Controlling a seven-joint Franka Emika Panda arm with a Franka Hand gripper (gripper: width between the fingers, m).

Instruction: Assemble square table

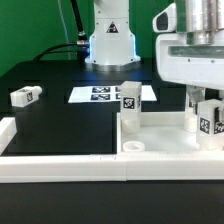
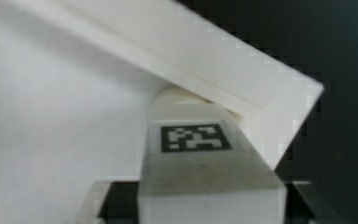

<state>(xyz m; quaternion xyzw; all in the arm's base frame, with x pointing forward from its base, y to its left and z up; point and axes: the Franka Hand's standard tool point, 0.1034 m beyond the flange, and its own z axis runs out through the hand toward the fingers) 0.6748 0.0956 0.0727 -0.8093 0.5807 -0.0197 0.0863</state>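
Note:
The white square panel (image 1: pixel 165 140) lies flat against the border wall, with a round socket (image 1: pixel 133 147) at its near corner. One tagged white leg (image 1: pixel 130 100) stands upright on the panel's far corner, on the exterior view's left. My gripper (image 1: pixel 203 100) is at the exterior view's right, shut on a second tagged leg (image 1: pixel 209 120) and holding it upright at the panel's corner there. In the wrist view this leg (image 2: pixel 197 140) sits between the dark fingers (image 2: pixel 119 200), over a corner of the panel (image 2: pixel 87 100). A third leg (image 1: pixel 25 96) lies on the black table at the exterior view's left.
The marker board (image 1: pixel 100 94) lies flat behind the panel, in front of the robot base (image 1: pixel 110 40). The long low white border wall (image 1: pixel 60 165) runs along the front and turns back at the exterior view's left.

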